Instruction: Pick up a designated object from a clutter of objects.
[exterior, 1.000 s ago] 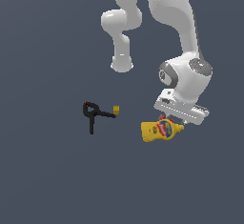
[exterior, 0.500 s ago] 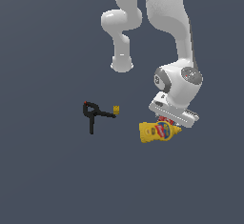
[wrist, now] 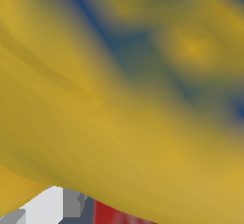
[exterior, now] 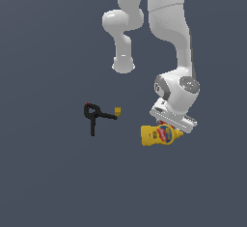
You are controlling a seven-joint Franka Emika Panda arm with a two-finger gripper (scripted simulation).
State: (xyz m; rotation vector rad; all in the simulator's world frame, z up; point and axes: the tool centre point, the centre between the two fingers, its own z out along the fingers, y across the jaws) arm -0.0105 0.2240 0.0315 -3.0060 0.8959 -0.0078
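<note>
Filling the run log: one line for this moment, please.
arm: low over mustard bottle | red box: mostly hidden | gripper: hidden | clamp, cube: apart

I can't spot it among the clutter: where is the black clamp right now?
In the exterior view the black clamp lies on the floor at the left, apart from the arm, with the tiny yellow cube just to its right.
</note>
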